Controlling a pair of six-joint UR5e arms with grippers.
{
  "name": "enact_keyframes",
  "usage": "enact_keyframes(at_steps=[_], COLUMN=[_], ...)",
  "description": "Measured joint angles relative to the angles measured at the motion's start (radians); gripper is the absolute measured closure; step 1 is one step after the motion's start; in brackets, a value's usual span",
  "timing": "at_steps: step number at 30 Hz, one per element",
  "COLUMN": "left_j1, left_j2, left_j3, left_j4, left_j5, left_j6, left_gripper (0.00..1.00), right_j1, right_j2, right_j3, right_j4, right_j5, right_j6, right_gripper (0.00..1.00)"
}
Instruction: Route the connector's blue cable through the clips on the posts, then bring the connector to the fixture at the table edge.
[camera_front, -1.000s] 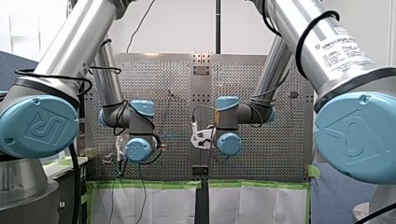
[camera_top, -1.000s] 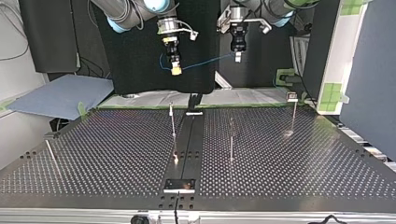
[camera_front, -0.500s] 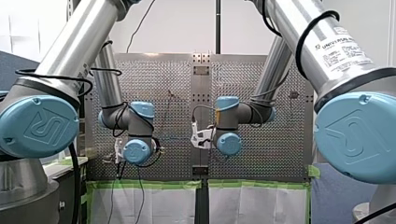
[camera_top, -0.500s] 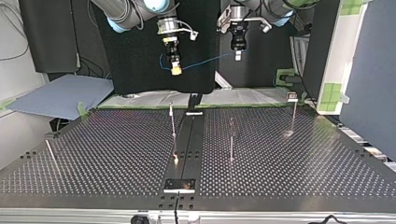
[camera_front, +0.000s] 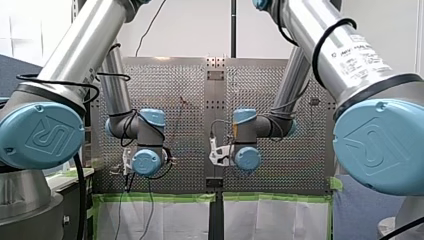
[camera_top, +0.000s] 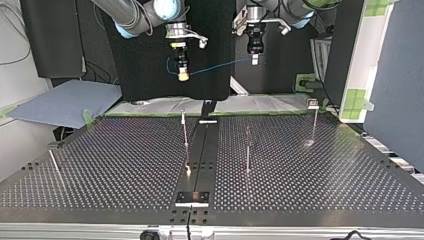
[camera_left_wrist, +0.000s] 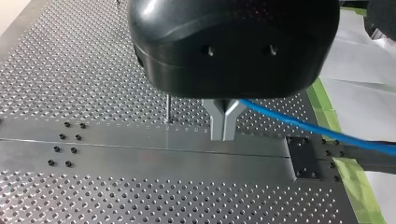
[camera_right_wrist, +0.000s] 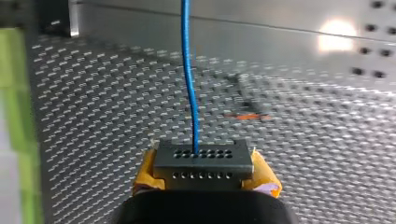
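**Cable slung between two grippers, clips untouched**

Connector (camera_right_wrist: 201, 161) sits clamped between the yellow pads (camera_right_wrist: 264, 176) of my right gripper (camera_right_wrist: 201, 173), high above the far edge of the table (camera_top: 100, 165) in the top view. The blue cable (camera_top: 216, 66) runs from it across to my left gripper (camera_left_wrist: 224, 122), whose metal fingers are pressed together on the strand. None of the cable lies in the posts (camera_top: 185, 131) below. Their clips are too small to make out in the top view, so I judge the routing not yet begun.

Risks from here:
- The thin cable could slide through the left pinch if the arms draw apart.
- The cable could sag and miss a clip if the arms close in.
- A descent off-line could snag the strand on a post's side or bend the post.

The fixture (camera_top: 192, 198) at the near edge lies well apart.
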Motion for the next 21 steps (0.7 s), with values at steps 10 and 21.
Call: enact_keyframes(at_steps=[10,21], left_j1=[0.000,0.005], left_j2=[0.000,0.032], left_j3=[0.000,0.032], left_j4=[0.000,-0.032], left_j5=[0.000,0.027], left_j6=[0.000,0.032], left_gripper=[1.00,1.00], right_j1=[-0.001,0.008], right_j2=[0.076,0.094], right_j3=[-0.001,-0.020], right_j4=[0.074,0.090], right_j5=[0.002,-0.001], right_j6=[0.000,0.009], right_gripper=[1.00,1.00])
